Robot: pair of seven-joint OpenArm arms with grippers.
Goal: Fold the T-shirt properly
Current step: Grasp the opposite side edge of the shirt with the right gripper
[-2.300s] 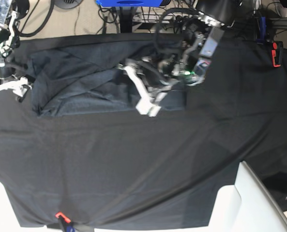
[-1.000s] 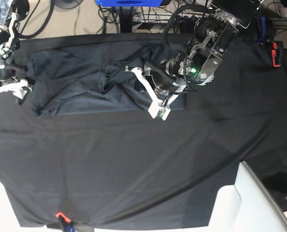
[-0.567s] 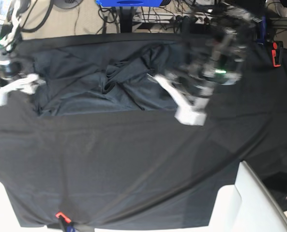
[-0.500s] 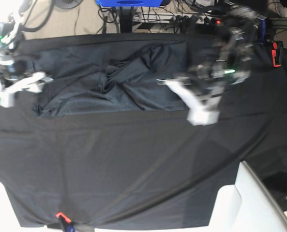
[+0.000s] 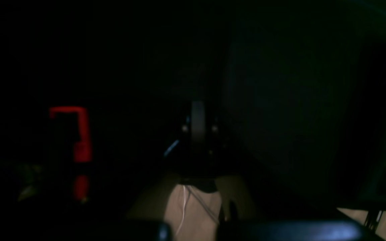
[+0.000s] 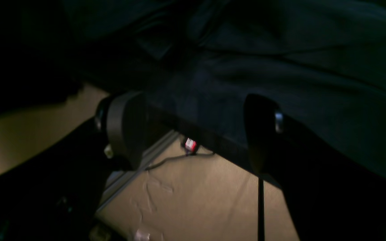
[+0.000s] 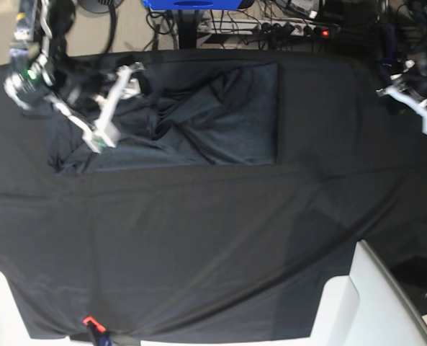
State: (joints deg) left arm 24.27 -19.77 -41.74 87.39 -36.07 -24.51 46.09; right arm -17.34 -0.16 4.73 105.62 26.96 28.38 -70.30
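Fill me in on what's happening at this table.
A two-armed robot is folding a T-shirt on a black cloth. The shirt lies partly folded and rumpled near the far edge. The right tool hangs open over the shirt's end and holds nothing. The left tool is shut and empty, off at the other side, well clear of the shirt. The fold is not finished.

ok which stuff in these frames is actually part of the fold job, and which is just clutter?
Part of the job:
- T-shirt, partly folded, bunched in the middle
- right gripper, jaws apart over the shirt's edge
- left gripper, off at the table's side

Just lying about:
- black table cloth
- red clamp
- cables on the floor
- white chair
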